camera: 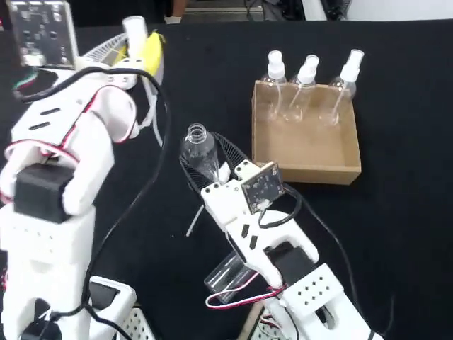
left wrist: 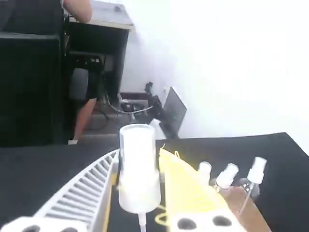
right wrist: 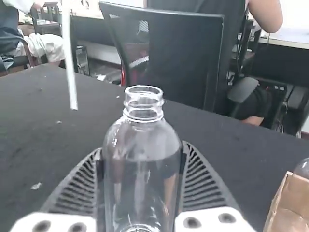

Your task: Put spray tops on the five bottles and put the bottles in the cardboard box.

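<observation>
so, your right gripper (right wrist: 142,151) is pressed around the body of the open bottle (right wrist: 140,164), keeping it upright near the cardboard box (camera: 304,152), where three capped bottles (camera: 306,88) stand along the far wall. your left gripper (left wrist: 139,155) pinches the spray top (left wrist: 139,169) by its cap, with the dip tube (right wrist: 68,58) hanging beside the bottle's neck. the bottle looks thin, light and slick, and it may flex or twist under a hard squeeze, so grip it mid-body. the tube looks bendy, so steer by the rigid cap. another bare bottle (camera: 228,275) lies under the right arm.
</observation>
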Controlling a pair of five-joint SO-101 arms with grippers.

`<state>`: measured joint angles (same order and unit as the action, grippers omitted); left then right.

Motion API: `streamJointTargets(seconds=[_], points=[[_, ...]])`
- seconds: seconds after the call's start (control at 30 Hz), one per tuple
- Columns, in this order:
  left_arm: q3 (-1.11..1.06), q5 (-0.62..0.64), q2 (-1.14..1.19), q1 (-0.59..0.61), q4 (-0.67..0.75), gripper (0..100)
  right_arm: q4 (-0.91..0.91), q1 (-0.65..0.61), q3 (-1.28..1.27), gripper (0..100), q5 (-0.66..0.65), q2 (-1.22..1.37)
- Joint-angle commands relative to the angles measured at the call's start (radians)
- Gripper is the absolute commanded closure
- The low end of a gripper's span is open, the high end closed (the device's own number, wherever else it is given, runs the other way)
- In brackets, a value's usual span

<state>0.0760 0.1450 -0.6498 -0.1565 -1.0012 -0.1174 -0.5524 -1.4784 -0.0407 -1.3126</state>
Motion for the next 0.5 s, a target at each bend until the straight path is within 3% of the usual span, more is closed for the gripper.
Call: streamJointTargets(seconds=[0.0, 0.17, 0.47], points=[[-0.105, 0.015, -0.034, -0.019, 0.153, 97, 0.031, -0.008, -0.001, 98.8, 0.003, -0.007], [-0.236, 0.163, -0.132, -0.019, 0.267, 97, 0.031, -0.012, -0.024, 98.8, 0.006, -0.016], [-0.521, 0.152, -0.382, -0.021, 0.509, 97, 0.031, -0.025, -0.053, 98.8, 0.008, -0.016]])
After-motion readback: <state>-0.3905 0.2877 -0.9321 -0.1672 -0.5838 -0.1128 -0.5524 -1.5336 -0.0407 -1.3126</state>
